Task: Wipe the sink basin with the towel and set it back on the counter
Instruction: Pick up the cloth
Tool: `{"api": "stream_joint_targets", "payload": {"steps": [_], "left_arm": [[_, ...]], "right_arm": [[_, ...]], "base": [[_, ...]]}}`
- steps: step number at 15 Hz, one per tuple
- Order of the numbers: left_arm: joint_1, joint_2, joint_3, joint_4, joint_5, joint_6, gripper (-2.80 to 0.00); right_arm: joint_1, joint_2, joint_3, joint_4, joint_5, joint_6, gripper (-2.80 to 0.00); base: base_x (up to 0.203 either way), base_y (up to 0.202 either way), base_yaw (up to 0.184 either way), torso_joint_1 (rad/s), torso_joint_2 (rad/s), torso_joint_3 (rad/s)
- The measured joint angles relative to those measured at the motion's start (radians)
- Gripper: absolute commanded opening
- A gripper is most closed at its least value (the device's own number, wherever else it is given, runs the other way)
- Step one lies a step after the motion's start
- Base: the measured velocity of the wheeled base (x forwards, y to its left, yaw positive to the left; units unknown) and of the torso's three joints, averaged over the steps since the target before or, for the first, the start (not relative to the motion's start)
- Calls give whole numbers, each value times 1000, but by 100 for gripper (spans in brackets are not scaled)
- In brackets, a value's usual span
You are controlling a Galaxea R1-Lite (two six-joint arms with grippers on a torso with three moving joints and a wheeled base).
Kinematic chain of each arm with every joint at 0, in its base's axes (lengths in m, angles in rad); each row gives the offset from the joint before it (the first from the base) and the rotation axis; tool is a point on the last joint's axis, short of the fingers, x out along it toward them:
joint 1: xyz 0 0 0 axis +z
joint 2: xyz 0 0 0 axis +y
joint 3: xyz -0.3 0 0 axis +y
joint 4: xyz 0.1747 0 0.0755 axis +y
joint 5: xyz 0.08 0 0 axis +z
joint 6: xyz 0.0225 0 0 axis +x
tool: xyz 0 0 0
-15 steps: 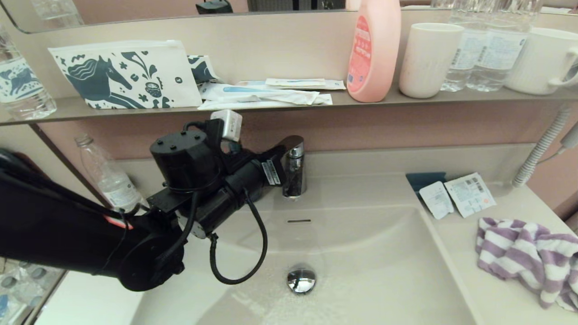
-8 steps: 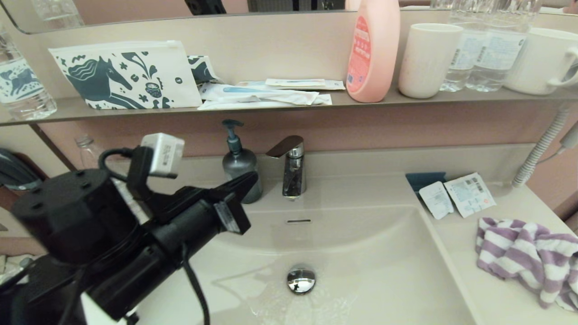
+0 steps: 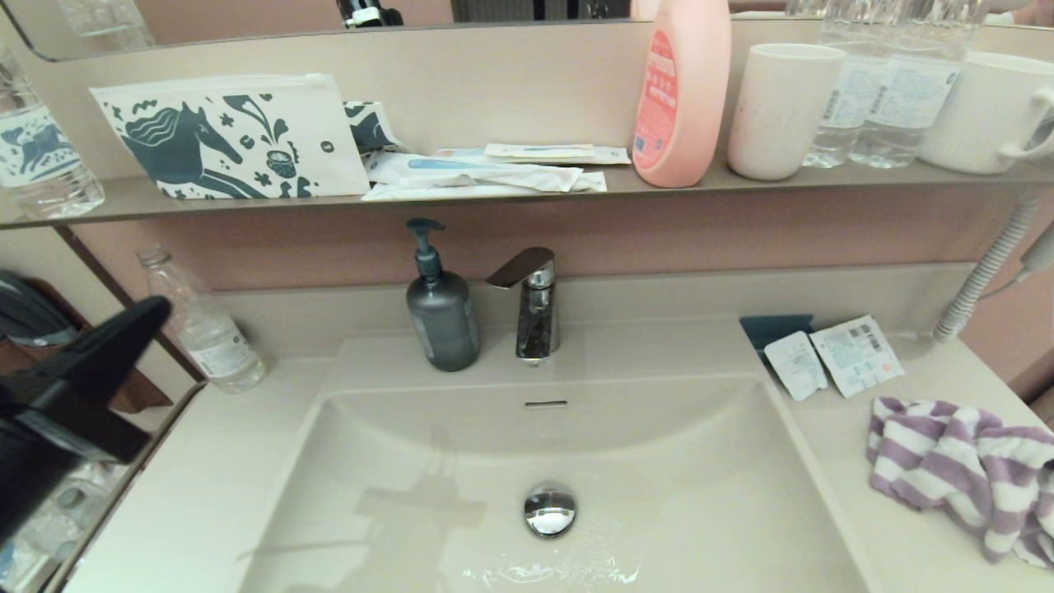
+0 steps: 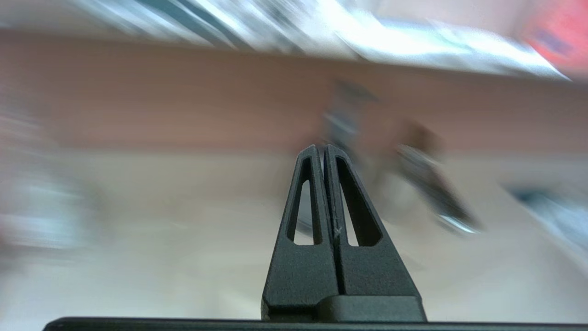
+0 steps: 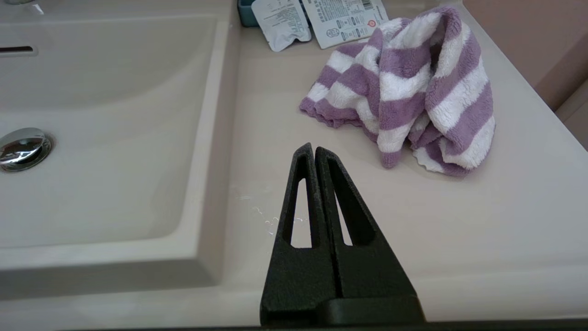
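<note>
The purple and white striped towel [image 3: 963,473] lies crumpled on the cream counter [image 3: 856,461] to the right of the sink basin [image 3: 675,461]; the right wrist view shows the same towel [image 5: 404,92]. Water pools on the basin floor near the chrome drain plug [image 3: 549,509]. My left gripper [image 3: 152,313] sits at the far left edge, off the basin, and the left wrist view shows this gripper [image 4: 321,149] shut and empty. My right gripper [image 5: 313,149] is shut and empty, hovering over the counter [image 5: 459,220] just short of the towel. It is out of the head view.
A chrome tap [image 3: 531,301] and a grey soap pump bottle [image 3: 440,309] stand behind the basin. A plastic bottle [image 3: 202,325] stands at the left. Sachets [image 3: 832,358] lie behind the towel. The shelf above holds a horse-print pouch [image 3: 226,136], a pink bottle [image 3: 679,91] and cups [image 3: 778,107].
My left arm has pulled back from in front of the tap, leftward and toward the near edge. The soap bottle and basin now show. The towel has not moved.
</note>
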Motion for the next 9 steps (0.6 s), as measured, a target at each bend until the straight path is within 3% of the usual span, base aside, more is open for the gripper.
{"api": "stream_joint_targets", "payload": {"steps": [3,6,9], "left_arm": [[184,-229,0,129,-38,46,-280],[290,-456,-6,336,-71,58,-280],[343,-646,7,564,-105,61,-280]], "right_arm": [[0,0,0,0,0,0,-280],[0,0,0,0,0,0,-280],[0,0,0,0,1,0,-280]], "base": [[0,0,0,0,0,0],[0,0,0,0,0,0],[0,0,0,0,0,0]]}}
